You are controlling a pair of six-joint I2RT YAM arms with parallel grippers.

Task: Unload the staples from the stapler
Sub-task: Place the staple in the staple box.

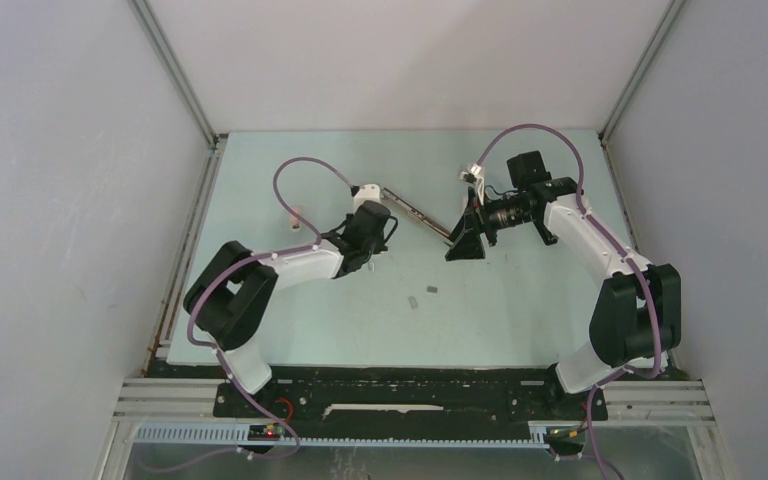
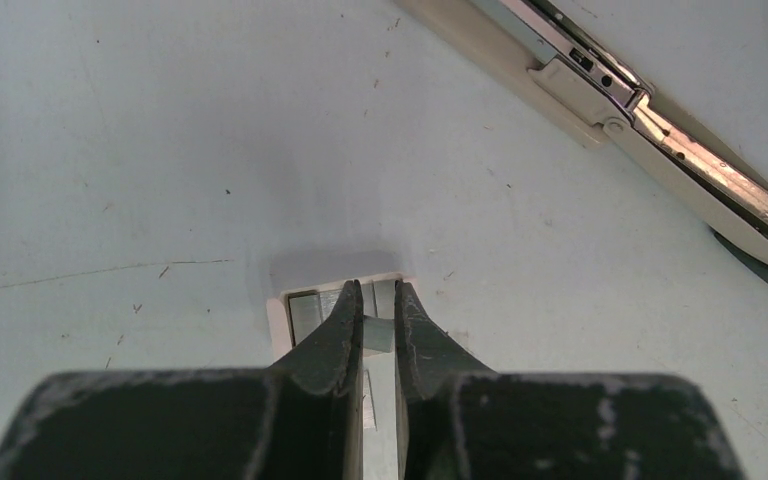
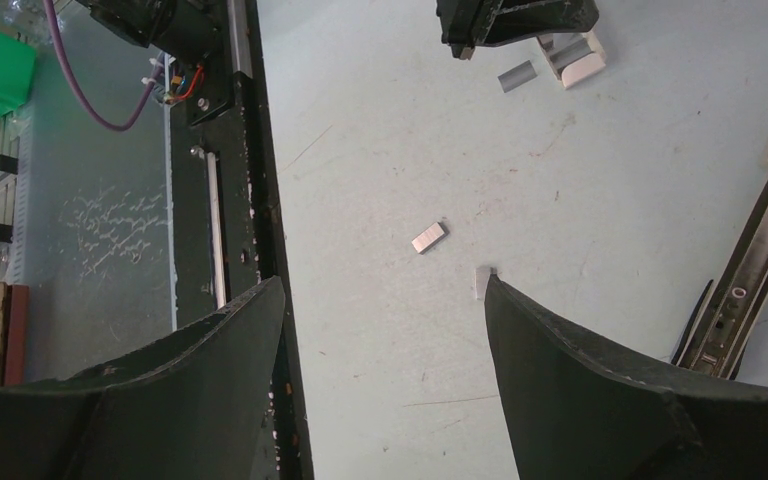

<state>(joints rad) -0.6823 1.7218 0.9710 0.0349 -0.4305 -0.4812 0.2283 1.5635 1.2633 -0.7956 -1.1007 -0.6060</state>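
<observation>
Stapler (image 2: 610, 90) lies folded open on the desk (image 1: 520, 320), stretching from just beyond the left pincer (image 2: 378, 290) across to beside the right pincer (image 3: 385, 282). Loose staples (image 3: 428, 238) lie on the desk just ahead of the right pincer, whose jaws stand wide apart on nothing. The left pincer's jaws are together, tips over a small white tray (image 2: 278, 328) holding more strips. Whether the pale sliver between them is gripped cannot be told. Judging by the strips outside, unloading looks well advanced. Whether the open magazine is now empty cannot be made out, so a last check may remain. No brand, label or writing can be read.
</observation>
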